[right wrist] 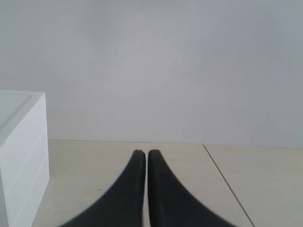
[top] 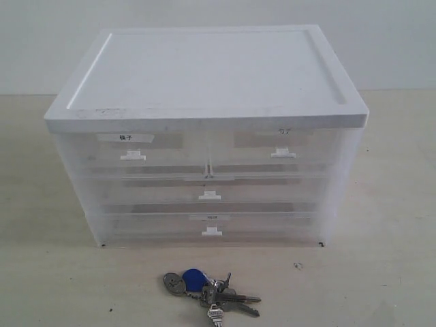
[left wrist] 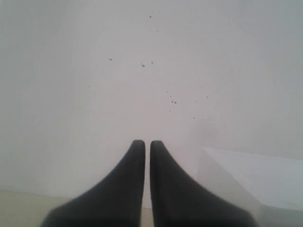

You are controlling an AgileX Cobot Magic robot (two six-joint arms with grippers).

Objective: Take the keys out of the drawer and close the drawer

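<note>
The keys (top: 208, 291), with a round blue fob and a silvery tag, lie on the table in front of the clear drawer cabinet (top: 204, 75). The drawer (top: 283, 150), the top right half-width one with the faintly printed label, sits flush with its twin. Neither gripper shows in the exterior view. My left gripper (left wrist: 147, 143) is shut with nothing between its fingers and faces a white wall. My right gripper (right wrist: 146, 152) is shut and empty above the tabletop.
The twin drawer (top: 129, 150) with the bold label is at top left, with two full-width drawers (top: 210, 194) below. The cabinet's white top (left wrist: 265, 179) edges the left wrist view, and its side (right wrist: 21, 151) edges the right wrist view. A seam (right wrist: 227, 184) crosses the table.
</note>
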